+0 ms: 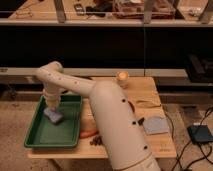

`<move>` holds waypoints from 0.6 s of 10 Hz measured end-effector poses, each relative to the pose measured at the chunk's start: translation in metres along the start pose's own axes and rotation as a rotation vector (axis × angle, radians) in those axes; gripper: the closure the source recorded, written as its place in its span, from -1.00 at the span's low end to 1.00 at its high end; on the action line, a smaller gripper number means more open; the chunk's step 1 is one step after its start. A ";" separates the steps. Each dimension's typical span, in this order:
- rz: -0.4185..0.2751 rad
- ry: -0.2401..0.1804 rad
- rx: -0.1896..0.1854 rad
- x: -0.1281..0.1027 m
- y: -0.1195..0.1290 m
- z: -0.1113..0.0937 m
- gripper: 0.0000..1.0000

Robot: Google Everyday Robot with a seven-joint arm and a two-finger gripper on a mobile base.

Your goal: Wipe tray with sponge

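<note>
On the wooden counter (150, 95) lay the green tray (47, 135), flat and low so we could reach inside. Our end effector (52, 107) pointed down onto the grey sponge (54, 116) in the tray's upper part; its grasp we cannot tell.

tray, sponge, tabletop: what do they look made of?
Tray: likely plastic; uniform green, moulded raised rim, slight sheen.
Sponge: probably foam; pale blue-grey, matte, soft-edged block under the hand in the tray.
Tabletop: wood or wood laminate; light tan, flat, matte.
</note>
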 end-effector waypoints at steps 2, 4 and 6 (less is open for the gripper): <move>-0.071 -0.007 0.022 -0.006 -0.031 0.003 1.00; -0.116 -0.032 0.046 -0.030 -0.050 0.009 1.00; -0.131 -0.061 0.056 -0.060 -0.049 0.013 1.00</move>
